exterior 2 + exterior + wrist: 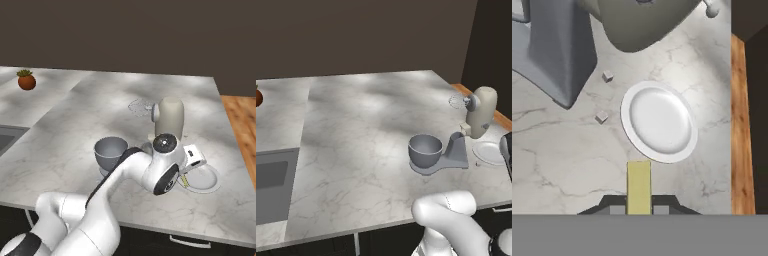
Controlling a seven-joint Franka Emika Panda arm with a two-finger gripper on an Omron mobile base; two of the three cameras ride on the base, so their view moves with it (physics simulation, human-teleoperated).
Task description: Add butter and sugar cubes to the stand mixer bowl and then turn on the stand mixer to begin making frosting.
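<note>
Marbled white surface (366, 145) carries the stand mixer (476, 120), its cream head tilted back, and we see the matte grey stand mixer bowl (425, 150) on its base, nothing visible inside. Looking down from our hand (639, 209), it pinches the butter (639, 186) above the glossy round white plate (659, 122), with two small sugar cubes (602, 117) beside the mixer base.

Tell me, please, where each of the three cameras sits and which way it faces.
Left base view: behind the arm to its left, looking forward and down at the stand mixer and the stand mixer bowl; the white arm rises at lower right.
Right base view: behind to its right, same counter; the arm crosses from lower left.
Hand view: on the hand, facing down at the plate, the butter between the fingertips.
Both base views share mixer, bowl and plate.
</note>
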